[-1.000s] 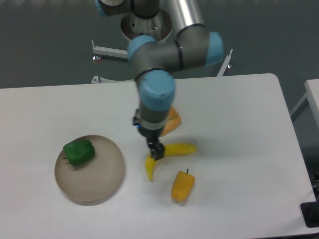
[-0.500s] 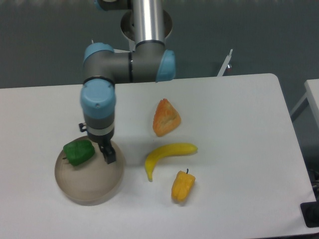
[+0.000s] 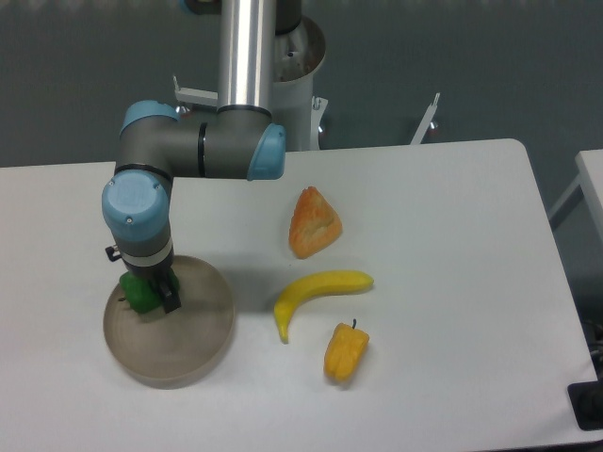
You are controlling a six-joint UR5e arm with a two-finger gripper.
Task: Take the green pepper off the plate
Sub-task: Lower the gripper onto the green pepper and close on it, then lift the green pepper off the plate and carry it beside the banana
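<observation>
The arm reaches down from its grey and blue elbow joints to the left side of the white desk, and its wrist stands almost straight over the green pepper, hiding part of it — a glossy bright green patch shows at the lower left of the wrist. The gripper is over the pepper, with one dark finger visible along the pepper's right side; the other finger is hidden behind the wrist, so I cannot tell whether the pepper sits between the jaws, just beside them or below them, nor whether the jaws are parted or pressed onto it. The pepper lies on the plate, a round beige-grey dish with a low rim, in its upper left part close to the rim (it still rests on the dish). To the right of the plate, well apart from the gripper, a yellow banana lies curved on the desk, with an orange wedge-shaped fruit piece above it and a yellow-orange pepper with a dark stem just below it — none of the three touches another.
</observation>
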